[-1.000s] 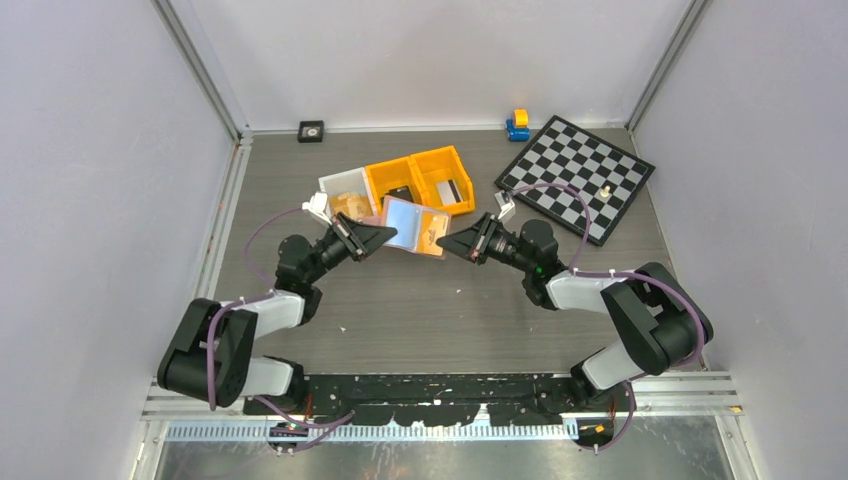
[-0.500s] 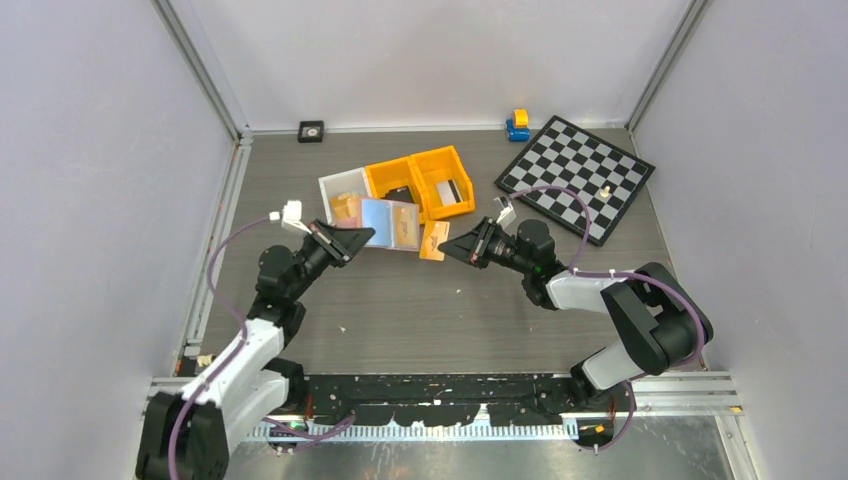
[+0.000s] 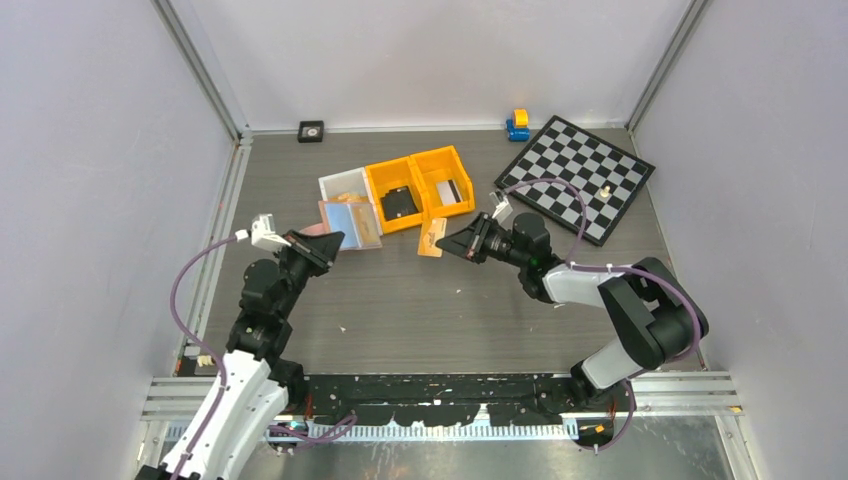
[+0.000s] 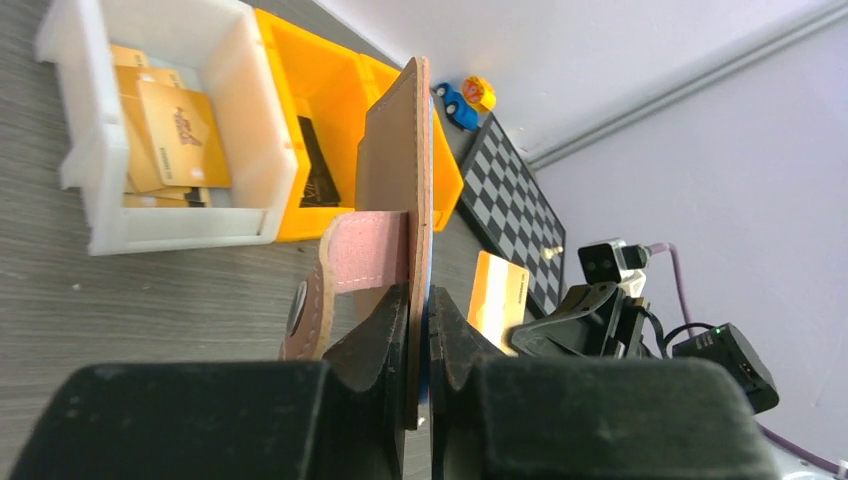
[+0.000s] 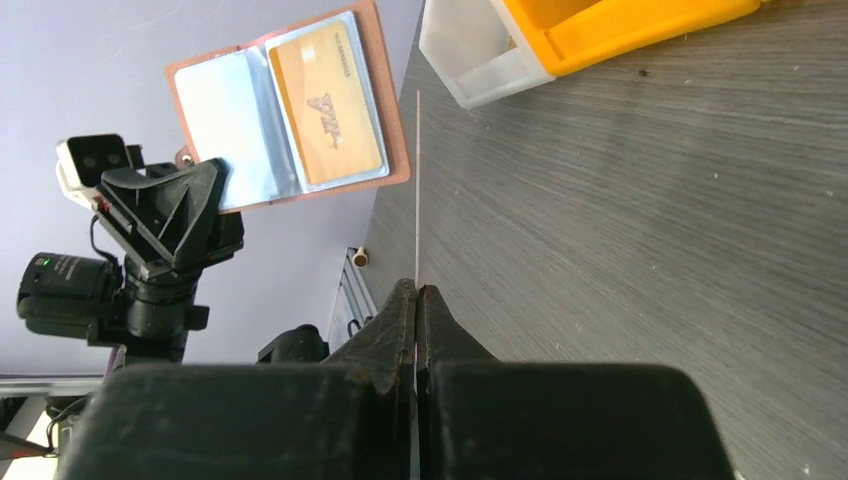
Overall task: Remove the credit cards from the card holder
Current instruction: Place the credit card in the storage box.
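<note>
**Left fingers** (image 4: 382,335): clamped on the lower edge of the card holder (image 4: 396,170), one finger on each face.
- The holder is open and held upright off the table (image 3: 420,310), just in front of the white bin (image 3: 343,184).
- The snap tab (image 4: 345,262) hangs down its outer side.
- In the right wrist view, two clear pockets face the right arm. One holds a single gold pocket card (image 5: 326,104); the other reads pale blue.

**Right fingers** (image 5: 398,320): pressed together on one gold held card (image 3: 431,238).
- In their own wrist view the card is edge-on, a thin pale line.
- It is off the table, between the two arms, apart from the holder and near the front of the orange bins (image 3: 420,170).

**Count, working outward**
- Bins: three in a row, touching. One is white and two are orange.
- White bin: loose gold cards (image 4: 183,120), overlapping. At least three; the exact number cannot be read.
- Left orange bin: black cards, overlapping.
- Right orange bin: one pale flat piece with a dark band (image 3: 455,190).
- Far right of the table: one chessboard (image 3: 578,170), with one small pale piece (image 3: 605,188) on it.
- By the back wall: one blue-and-yellow toy (image 3: 517,124) just beyond the board.
- Also by the back wall, well to the left: one small black square item (image 3: 311,131).
</note>
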You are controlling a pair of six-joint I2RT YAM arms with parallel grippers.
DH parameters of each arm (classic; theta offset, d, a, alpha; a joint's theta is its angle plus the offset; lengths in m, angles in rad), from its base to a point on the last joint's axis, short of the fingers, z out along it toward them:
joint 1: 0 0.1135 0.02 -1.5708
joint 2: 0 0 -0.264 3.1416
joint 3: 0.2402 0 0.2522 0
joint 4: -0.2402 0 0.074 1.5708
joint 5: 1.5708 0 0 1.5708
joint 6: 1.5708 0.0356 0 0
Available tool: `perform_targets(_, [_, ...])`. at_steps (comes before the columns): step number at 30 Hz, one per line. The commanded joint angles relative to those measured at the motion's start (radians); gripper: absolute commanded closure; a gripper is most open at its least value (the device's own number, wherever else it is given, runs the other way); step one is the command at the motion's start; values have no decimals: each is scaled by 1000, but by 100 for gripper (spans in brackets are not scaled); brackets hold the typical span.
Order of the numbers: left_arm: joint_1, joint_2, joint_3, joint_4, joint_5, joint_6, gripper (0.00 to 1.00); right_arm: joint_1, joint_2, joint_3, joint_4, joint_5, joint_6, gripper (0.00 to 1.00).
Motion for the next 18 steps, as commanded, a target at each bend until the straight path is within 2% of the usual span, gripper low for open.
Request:
perform_targets(1, [5,-91,75,-99,-118,52,100,15,28,86,-43,-5,-69,100])
perform_targets(6, [4,-227,152,-294,-226,127,100,67,45,222,-250,38,-172,100])
perform_targets(9, [4,-297,146,-298,-256,127,100,107,90,307,-344,59,-222,100])
perform_targets(13, [4,-344,147,-291,-256,128,100,135,187,419,-357,51,-208,100])
perform_targets(18, [4,-365,171,-315,-259,133,100,175,363,655,-443,55,-221,100])
